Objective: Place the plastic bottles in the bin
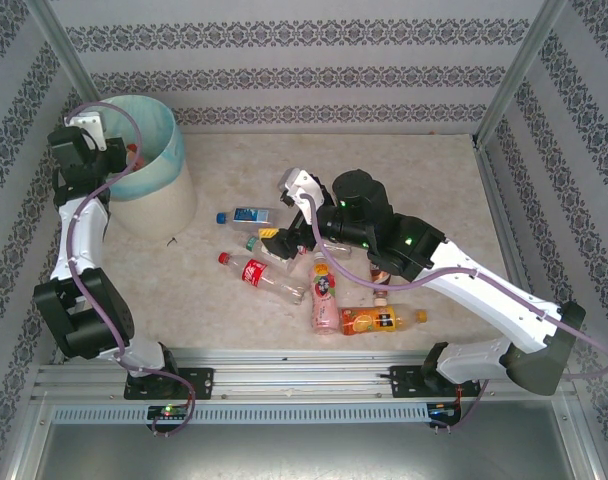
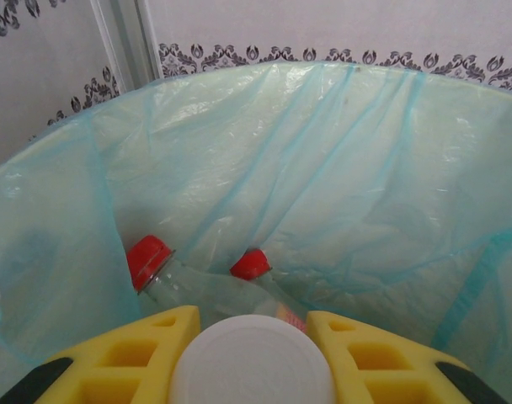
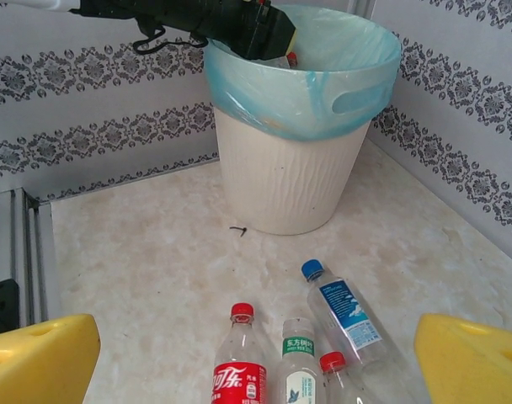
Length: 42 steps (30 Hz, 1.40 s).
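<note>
teal crinkly bag point(image 2: 340, 168) lines the ribbed round bin point(image 3: 281, 185).

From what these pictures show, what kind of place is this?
Most likely a robot test cell, not a home: a beige marble-look tabletop walled by patterned wallpaper panels on bare aluminium posts, with two white-and-black robot arms bolted to a metal rail.

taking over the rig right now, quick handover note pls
Left gripper: shut on a white-capped bottle, held over the bin, not yet released.
Right gripper: open, above the bottles on the table.
Done: at least two red-capped bottles lie in the bin.
Left: blue-capped bottle, red-label bottle, pink bottle, orange bottle and several more beside them.
</note>
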Motion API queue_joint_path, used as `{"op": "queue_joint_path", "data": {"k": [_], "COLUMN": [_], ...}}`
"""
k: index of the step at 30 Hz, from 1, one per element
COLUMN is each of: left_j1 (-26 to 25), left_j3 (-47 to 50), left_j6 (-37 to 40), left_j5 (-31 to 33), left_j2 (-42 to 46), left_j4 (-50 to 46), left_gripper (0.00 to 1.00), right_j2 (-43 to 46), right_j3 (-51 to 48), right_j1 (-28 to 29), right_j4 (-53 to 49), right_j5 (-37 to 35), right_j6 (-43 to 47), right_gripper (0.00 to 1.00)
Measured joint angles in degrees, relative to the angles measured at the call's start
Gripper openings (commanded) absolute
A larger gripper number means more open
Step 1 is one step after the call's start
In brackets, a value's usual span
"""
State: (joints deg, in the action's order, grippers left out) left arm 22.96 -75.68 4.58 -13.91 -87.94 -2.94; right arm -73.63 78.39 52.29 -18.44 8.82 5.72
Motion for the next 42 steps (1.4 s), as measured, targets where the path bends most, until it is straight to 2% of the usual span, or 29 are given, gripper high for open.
{"op": "queue_joint_path", "data": {"k": [4, 5, 10, 15, 21, 28, 32, 38, 42], "left_j1": [-0.02, -0.02, 0.04, 0.02, 0.02, -1.99, -10.56, -29.7, -40.11], "left_j3": [-0.09, -0.52, -4.28, -8.87, -18.99, -24.39, -24.44, -19.87, -13.0], "left_j6": [0.59, 0.59, 0.0, -2.8, -6.25, -8.31, -7.37, -4.0, -2.71], "left_j5": [0.61, 0.68, 0.63, 0.48, 0.63, 0.76, 1.16, 1.75, 1.2], "left_j2": [-1.03, -1.31, -3.17, -2.8, 1.62, 8.46, 9.9, 10.08, 10.23], "left_j4": [0.87, 0.57, -3.93, -7.78, -11.69, -16.52, -21.09, -27.26, -27.71], "left_gripper": [0.1, 0.17, 0.7, 0.92, 0.91, 0.8, 0.77, 0.77, 0.8], "right_j2": [0.09, 0.09, 0.09, 0.02, -1.18, -2.19, -3.23, -3.56, -2.38], "right_j3": [-0.33, -0.33, -0.33, -0.31, -0.24, 0.11, 1.4, -0.13, -5.09], "right_j1": [0.0, 0.0, 0.0, 0.0, 0.0, -0.17, -2.62, -10.47, -13.75], "right_j4": [-0.17, -0.15, -0.17, -0.17, -0.26, -2.19, -4.7, -9.27, -14.27], "right_j5": [-0.52, -0.61, -0.63, -0.66, -0.66, -3.91, -5.03, -5.16, -6.97], "right_j6": [0.02, 0.02, 0.04, 0.24, 0.66, -0.28, -4.24, -14.53, -20.5], "right_gripper": [0.96, 0.96, 0.96, 0.97, 0.97, 0.95, 0.91, 0.89, 0.87]}}
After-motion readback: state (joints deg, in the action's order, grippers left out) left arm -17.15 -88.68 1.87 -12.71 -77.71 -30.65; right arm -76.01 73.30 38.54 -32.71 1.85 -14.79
